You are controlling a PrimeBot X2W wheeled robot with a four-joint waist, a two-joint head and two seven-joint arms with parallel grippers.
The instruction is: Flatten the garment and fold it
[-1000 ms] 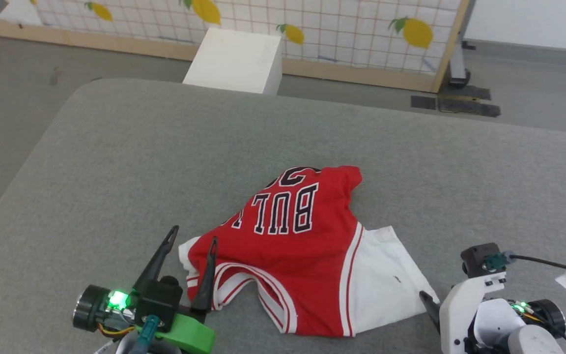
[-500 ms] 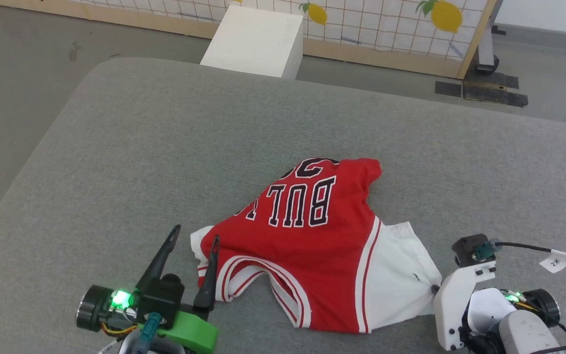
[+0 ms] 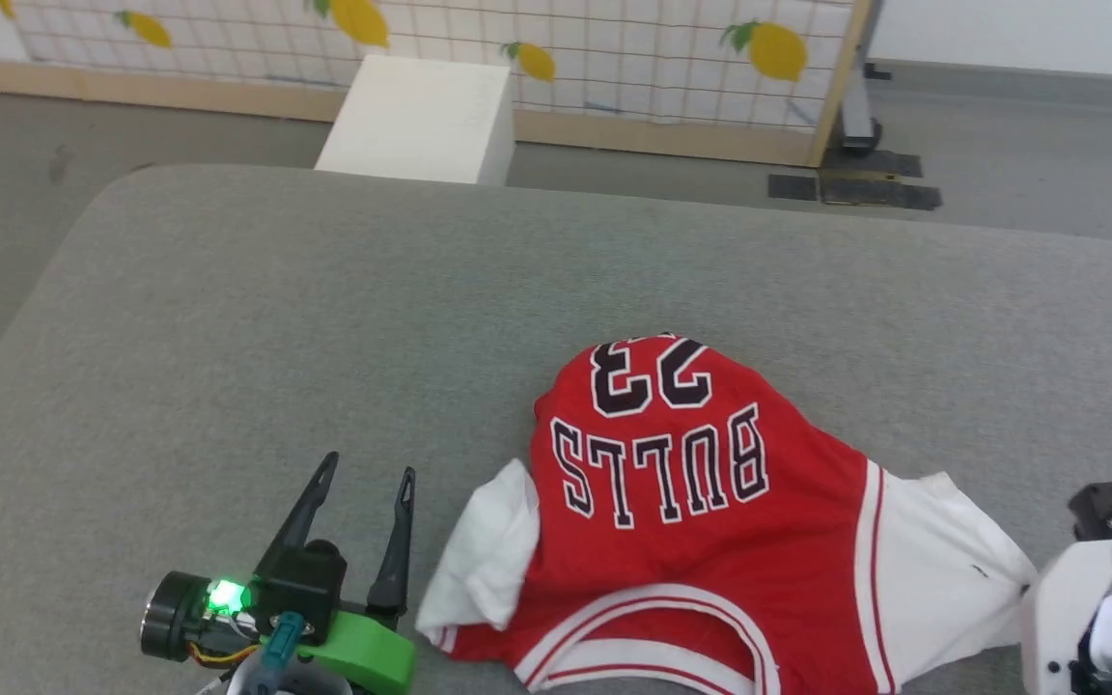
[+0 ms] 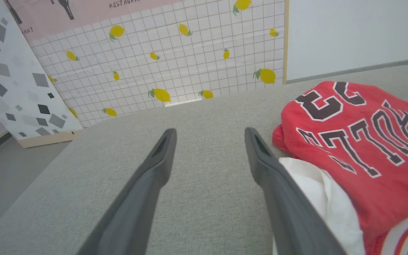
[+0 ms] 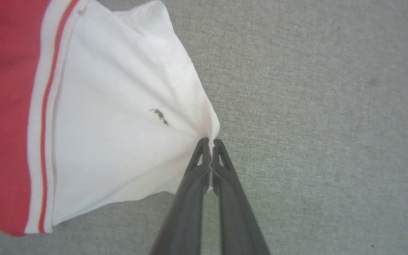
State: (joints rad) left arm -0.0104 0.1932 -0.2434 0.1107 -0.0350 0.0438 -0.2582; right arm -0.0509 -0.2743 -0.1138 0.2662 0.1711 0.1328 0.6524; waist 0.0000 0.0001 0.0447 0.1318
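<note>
My left gripper [image 3: 369,465]: dark fingers spread, empty, just left of the red soft-fabric garment [image 3: 701,521] with white short sleeves, bunched on a grey cloth table [image 3: 324,290]. My right gripper [image 5: 211,141]: pinched shut on the garment's right-hand sleeve edge. Risk, as I judge it: the thin bite slips, or a pull drags the unanchored heap.

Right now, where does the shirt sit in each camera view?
Head view: shirt lies lower right of centre, lettering facing up.
Left wrist view: shirt at the right side, beside the open left gripper.
Right wrist view: shirt fills the left half, its white sleeve pinched in the shut right gripper.
Shared landmark: the grey pad under it.
</note>
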